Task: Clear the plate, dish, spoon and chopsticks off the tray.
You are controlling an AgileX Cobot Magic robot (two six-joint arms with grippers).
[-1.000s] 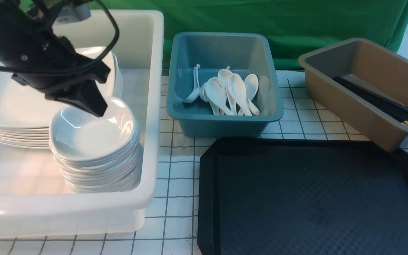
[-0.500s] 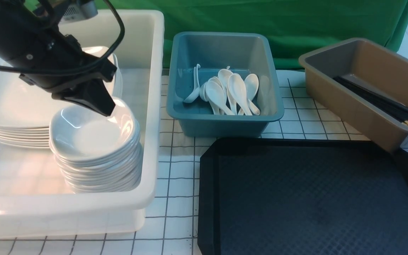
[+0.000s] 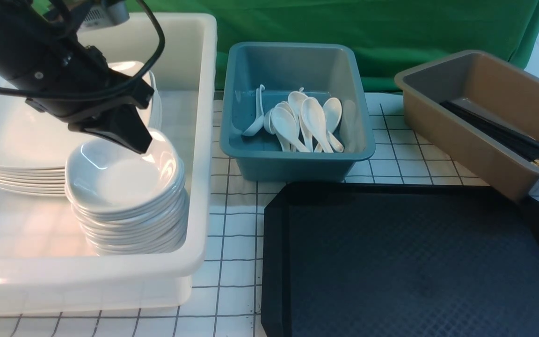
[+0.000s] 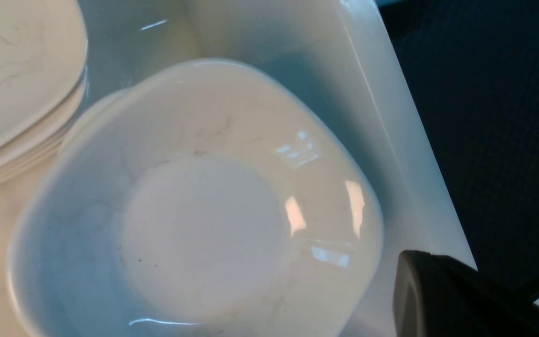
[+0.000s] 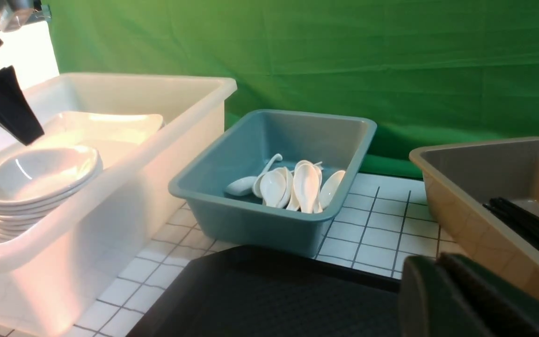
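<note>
Black tray (image 3: 419,267) bare on the counter (image 3: 232,234), everything sorted: left pincer (image 3: 131,138) pressed together, holding nothing, tip just above the top dish (image 3: 120,178) stacked beside plates (image 3: 21,140) in the white tub (image 3: 199,140); right pincer (image 5: 456,295) near tray, spread unclear; spoons (image 3: 304,121) and chopsticks (image 3: 508,133) binned beyond.

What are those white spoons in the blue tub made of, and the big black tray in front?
The glossy white soup spoons look like glazed ceramic, or maybe melamine; their shine can't settle it. The big black rectangular tray looks like matte plastic, with a fine moulded diamond texture.
</note>
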